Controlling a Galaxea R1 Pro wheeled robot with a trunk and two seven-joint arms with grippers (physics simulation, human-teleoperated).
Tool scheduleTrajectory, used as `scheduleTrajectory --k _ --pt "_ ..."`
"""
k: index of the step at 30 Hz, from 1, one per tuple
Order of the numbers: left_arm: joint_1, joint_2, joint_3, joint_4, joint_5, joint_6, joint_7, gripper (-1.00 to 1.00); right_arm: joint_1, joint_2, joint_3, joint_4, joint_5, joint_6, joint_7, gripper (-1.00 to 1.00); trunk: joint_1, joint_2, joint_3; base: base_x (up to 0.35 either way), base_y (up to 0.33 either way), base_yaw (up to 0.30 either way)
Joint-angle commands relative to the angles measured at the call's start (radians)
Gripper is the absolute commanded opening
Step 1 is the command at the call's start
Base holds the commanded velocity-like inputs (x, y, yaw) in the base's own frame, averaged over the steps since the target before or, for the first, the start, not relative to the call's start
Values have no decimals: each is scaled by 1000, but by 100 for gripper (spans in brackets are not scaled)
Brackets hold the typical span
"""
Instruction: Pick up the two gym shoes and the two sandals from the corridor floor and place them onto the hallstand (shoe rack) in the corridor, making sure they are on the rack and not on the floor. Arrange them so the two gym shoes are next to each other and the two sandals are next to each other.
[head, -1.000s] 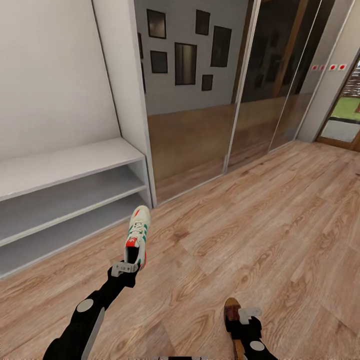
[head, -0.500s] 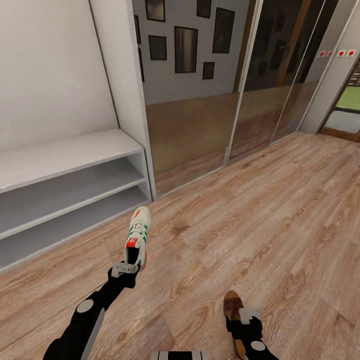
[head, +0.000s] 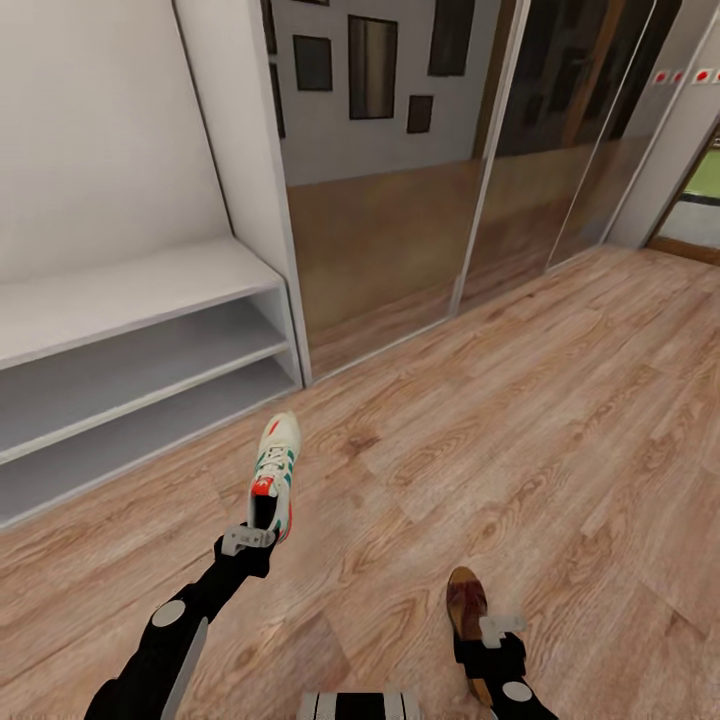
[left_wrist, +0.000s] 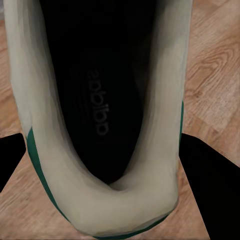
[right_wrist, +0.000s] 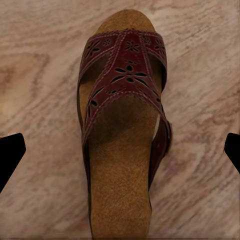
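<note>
Carrying a gym shoe (head: 275, 470) by its heel, the left pincer (head: 247, 540) is clamped on it; the right pincer (head: 497, 632) is open above a sandal (head: 466, 603). The shoe could slip from so slight a grip short of the hallstand (head: 130, 300), landing on the corridor floor (head: 520, 420).

1. My left arm reaches forward and slightly inward, black links with a grey round joint cap showing in the head view.
2. My left claw (head: 258, 532) is clamped on the heel of the white sneaker with teal-green stripes and red-orange patches (head: 274, 472), carrying it toe-forward above the floor.
3. My right arm sits low and close to my base.
4. My right claw (head: 478, 640) is open above the dark-brown perforated leather slip-on sandal (right_wrist: 122, 130); its black fingertips (right_wrist: 10, 155) flank it in the wrist view.
</note>
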Motion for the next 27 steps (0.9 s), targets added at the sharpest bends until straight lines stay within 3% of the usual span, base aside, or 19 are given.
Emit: scheduleTrajectory --k 1,14,27 --pt "0 -2 4 -1 -3 5 -8 -100 -1 1 -7 1 10 -4 -2 100 0 -1 -6 0 0 0" --pt "0 -5 5 6 -4 5 -9 -100 -1 -1 -6 -1 12 -103 -2 100 6 -4 -77 0 0 0" --pt "0 -4 6 7 -4 5 -8 -100 -1 -2 -6 -1 12 -113 -2 100 12 -7 -147 0 0 0"
